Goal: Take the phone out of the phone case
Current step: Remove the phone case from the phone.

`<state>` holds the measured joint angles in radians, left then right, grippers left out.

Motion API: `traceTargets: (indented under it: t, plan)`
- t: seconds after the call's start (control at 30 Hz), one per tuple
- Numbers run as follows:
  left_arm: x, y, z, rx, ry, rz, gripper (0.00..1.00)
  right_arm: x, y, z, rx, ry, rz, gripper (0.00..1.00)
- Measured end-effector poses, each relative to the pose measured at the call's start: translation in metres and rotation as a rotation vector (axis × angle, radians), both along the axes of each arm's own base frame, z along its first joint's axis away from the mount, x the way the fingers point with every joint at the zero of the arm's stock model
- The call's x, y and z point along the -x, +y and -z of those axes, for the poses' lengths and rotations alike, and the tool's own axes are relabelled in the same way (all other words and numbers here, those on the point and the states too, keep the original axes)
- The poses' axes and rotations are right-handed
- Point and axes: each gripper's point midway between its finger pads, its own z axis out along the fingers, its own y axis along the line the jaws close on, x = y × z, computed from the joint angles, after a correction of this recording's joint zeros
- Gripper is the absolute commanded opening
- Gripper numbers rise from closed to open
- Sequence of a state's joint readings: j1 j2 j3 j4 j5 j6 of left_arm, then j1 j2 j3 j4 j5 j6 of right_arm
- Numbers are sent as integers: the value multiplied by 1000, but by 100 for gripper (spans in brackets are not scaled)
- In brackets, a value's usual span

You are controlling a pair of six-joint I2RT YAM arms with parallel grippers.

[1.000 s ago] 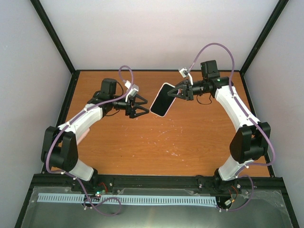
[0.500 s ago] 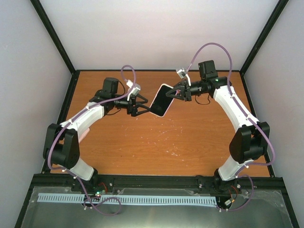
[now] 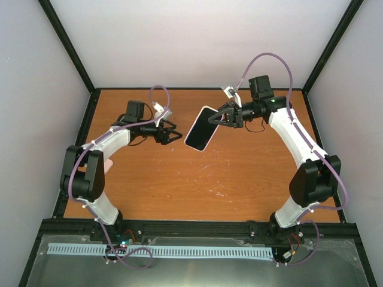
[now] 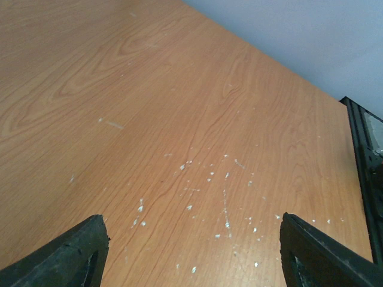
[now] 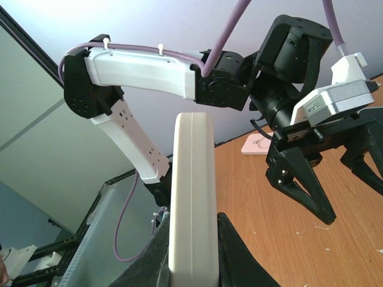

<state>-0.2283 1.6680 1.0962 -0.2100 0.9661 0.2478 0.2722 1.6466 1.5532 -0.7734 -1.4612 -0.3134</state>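
Right tool clamps the white-edged phone, its gripped end hidden; left tool gapes apart.

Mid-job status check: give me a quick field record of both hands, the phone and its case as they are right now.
phone: lifted off the table, tilted, dark screen facing up
phone case: white, on the phone, not removed
right hand: shut on the far end of the phone
left hand: open, empty, to the left of the phone, not touching it
task state: phone and phone case not yet separated
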Motion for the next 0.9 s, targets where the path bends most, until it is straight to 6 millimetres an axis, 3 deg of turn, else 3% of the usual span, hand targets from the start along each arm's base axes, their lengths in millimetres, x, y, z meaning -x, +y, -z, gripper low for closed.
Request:
traceTargets:
  t: [0.13, 0.33, 0.47, 0.63, 0.9]
  plan:
    - [10, 3, -9, 22, -35, 33, 87, 2, -1, -4, -5, -3, -1, 3]
    - [57, 1, -65, 124, -166, 156, 87, -2, -2, -9, 4, -31, 19, 3]
    - [73, -4, -88, 166, -210, 211, 84, -4, -3, -12, 4, -48, 25, 3]
    - [87, -22, -101, 196, -201, 277, 80, -5, -2, -12, 5, -54, 25, 3]
    - [85, -27, -106, 204, -182, 268, 76, 0, -3, -11, -1, -55, 13, 3]
